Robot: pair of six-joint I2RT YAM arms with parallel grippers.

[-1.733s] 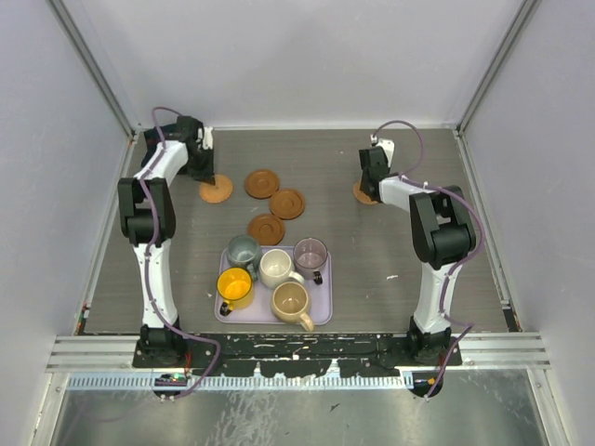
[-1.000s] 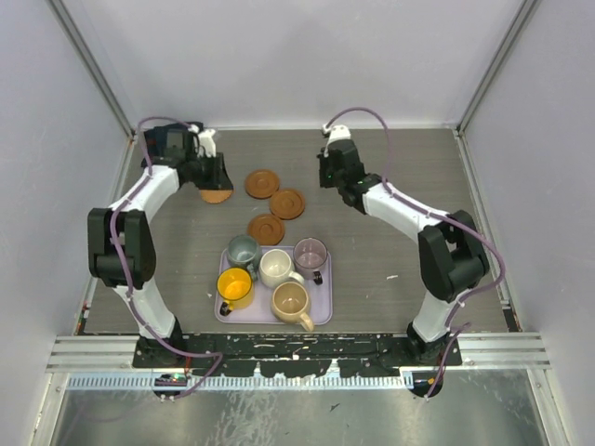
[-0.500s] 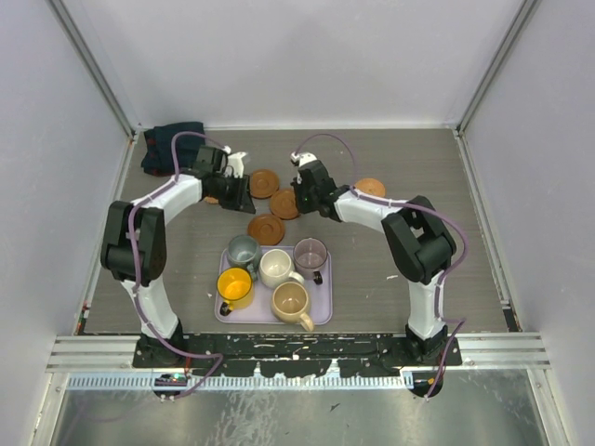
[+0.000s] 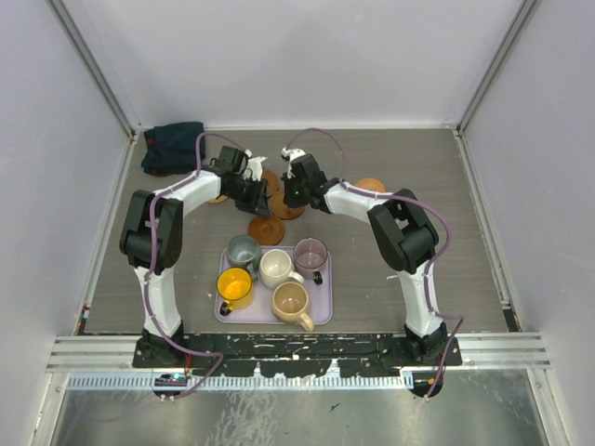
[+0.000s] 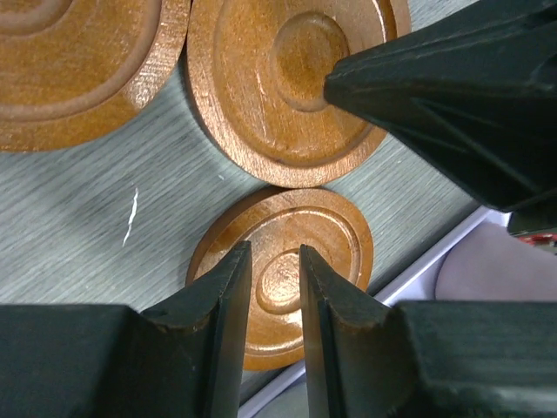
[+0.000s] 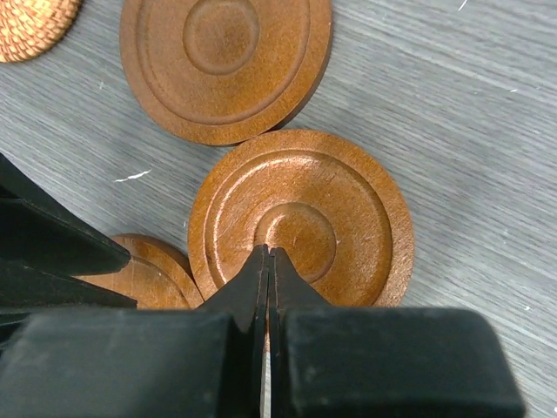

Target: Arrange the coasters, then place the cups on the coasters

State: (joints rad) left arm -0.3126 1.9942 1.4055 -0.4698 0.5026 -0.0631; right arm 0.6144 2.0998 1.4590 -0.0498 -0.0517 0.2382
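Three brown coasters lie close together behind the tray. My right gripper point(image 6: 268, 249) is shut, its tips pressing on the centre of the middle coaster point(image 6: 300, 218). My left gripper point(image 5: 274, 247) hovers over the near coaster point(image 5: 280, 270), jaws a little apart with nothing between them. The third of them, the far coaster point(image 6: 222, 61), lies free. Another coaster point(image 4: 370, 187) sits alone at the back right, and one point(image 4: 216, 198) shows partly behind the left arm. Yellow point(image 4: 233, 286), grey-green point(image 4: 244, 249), white point(image 4: 276, 268), purple point(image 4: 310, 252) and tan point(image 4: 291, 301) cups stand on the lavender tray point(image 4: 321, 314).
A dark folded cloth point(image 4: 172, 146) lies in the back left corner. The two grippers point(image 4: 260, 197) point(image 4: 290, 193) are almost touching above the coaster cluster. The tray's far edge point(image 5: 435, 252) runs right beside the near coaster. Grey walls enclose the table on three sides.
Both arms have swung inward from the back corners to the middle coasters. Each left a coaster behind, one at the back left, one at the back right. The right jaws have closed.
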